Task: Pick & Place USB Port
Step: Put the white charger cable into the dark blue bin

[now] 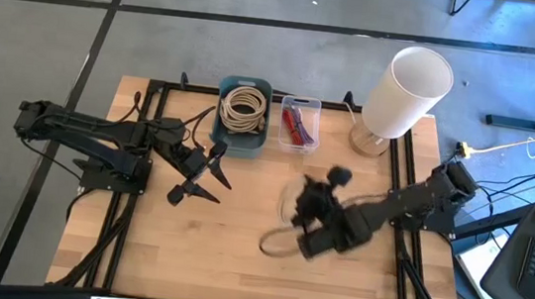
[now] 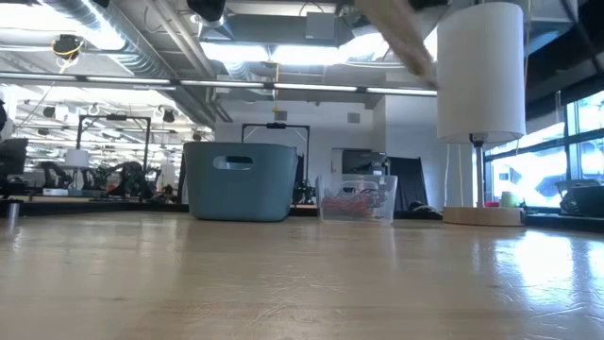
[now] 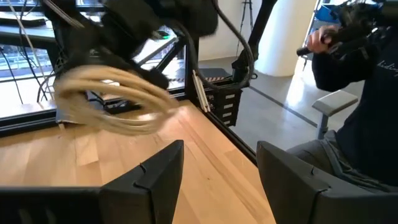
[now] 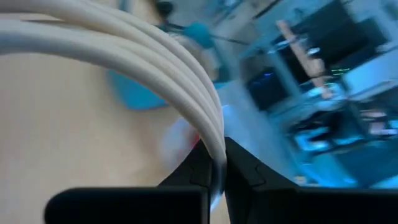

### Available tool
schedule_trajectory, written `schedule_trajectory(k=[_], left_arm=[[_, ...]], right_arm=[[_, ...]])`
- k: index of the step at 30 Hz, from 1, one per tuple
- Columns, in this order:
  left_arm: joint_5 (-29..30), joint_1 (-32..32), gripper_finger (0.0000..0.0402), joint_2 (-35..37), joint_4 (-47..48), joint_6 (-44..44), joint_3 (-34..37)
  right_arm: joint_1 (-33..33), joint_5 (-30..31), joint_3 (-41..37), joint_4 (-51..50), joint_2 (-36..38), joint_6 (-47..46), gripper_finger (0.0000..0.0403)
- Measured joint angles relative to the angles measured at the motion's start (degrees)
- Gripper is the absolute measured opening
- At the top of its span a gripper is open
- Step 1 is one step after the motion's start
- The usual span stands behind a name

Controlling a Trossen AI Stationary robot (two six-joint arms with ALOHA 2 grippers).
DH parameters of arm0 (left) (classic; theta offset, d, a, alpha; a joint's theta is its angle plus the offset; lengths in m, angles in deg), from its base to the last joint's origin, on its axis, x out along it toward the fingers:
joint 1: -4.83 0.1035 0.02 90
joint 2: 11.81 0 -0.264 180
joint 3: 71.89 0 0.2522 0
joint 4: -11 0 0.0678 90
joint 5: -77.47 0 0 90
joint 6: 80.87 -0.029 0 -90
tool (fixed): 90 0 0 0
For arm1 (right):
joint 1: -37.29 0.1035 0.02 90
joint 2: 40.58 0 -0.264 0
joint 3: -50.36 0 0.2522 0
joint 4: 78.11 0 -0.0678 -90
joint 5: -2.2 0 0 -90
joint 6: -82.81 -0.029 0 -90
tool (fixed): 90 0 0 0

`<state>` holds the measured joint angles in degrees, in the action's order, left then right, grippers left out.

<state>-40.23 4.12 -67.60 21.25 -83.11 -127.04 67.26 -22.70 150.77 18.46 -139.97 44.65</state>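
A coil of cream USB cable (image 1: 277, 232) is in my right gripper (image 1: 312, 222) over the middle of the table; the left wrist view shows the coil (image 3: 112, 102) blurred and off the wood. My right gripper (image 4: 216, 167) is shut on its strands. A second coil (image 1: 243, 105) lies inside the blue basket (image 1: 239, 145) at the far edge. My left gripper (image 1: 200, 177) waits open near the basket, left of centre, and its fingers (image 3: 163, 174) hold nothing. My right gripper pinches several strands of the coil (image 4: 208, 134) together between its two fingertips, at one point on the loop's rim. The fingers lie across the strands. The rest of the loop (image 3: 134, 118) hangs lifted clear of the table.
A clear box with red items (image 1: 299, 123) stands right of the basket, and a white-shaded lamp (image 1: 405, 92) on a wooden base (image 1: 370, 140) stands at the far right corner. Bare wood lies along the near half (image 1: 234, 275). A person (image 3: 360, 93) sits beyond the table.
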Motion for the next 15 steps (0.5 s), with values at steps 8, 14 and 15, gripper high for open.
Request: schedule_trajectory(k=[8, 14, 15], left_arm=[[0.1, 0.0, 0.0196, 0.0, -3.1, -1.2, 0.0], [12.8, 0.0, 0.0196, 0.0, -4.9, -7.1, 0.0], [16.0, 0.0, 0.0196, 0.0, -5.1, -7.5, 0.0]], right_arm=[[-14.1, -7.4, 9.7, 8.6, 0.1, 27.4, 0.0016], [-18.6, -19.9, 12.2, 22.9, 0.1, 46.4, 0.0016], [-18.8, -20.5, 12.6, 24.6, 0.1, 48.2, 0.0016]])
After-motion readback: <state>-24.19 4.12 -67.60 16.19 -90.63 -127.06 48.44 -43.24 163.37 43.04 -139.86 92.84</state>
